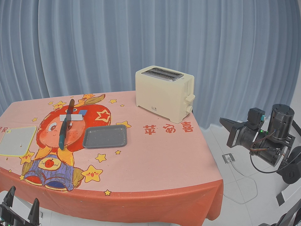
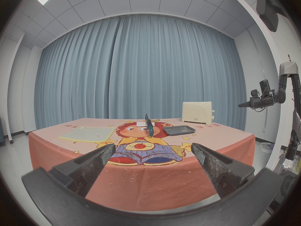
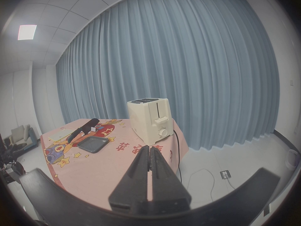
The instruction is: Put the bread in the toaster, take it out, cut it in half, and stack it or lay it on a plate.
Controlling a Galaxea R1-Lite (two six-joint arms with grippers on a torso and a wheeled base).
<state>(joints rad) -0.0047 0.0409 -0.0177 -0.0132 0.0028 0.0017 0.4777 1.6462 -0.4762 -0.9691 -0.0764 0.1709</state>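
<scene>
Looks unstarted: nothing toasted, cut or plated. Toaster at 1 o'clock on the surface, grey tray mid-surface, bare, knife at its 9 o'clock. Left tool wide open, empty, 7 o'clock. Right tool closed, empty, 3 o'clock.

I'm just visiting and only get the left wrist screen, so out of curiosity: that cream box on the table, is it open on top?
Observer: Yes. From the head view, the toaster has two long slots in its top.
Operator: Any controls on it?
Observer: The right wrist view shows a lever above a round dial on its narrow end.
Operator: Is the far arm holding something?
Observer: No. The right claw is shut, fingers pressed together with nothing between.
</scene>
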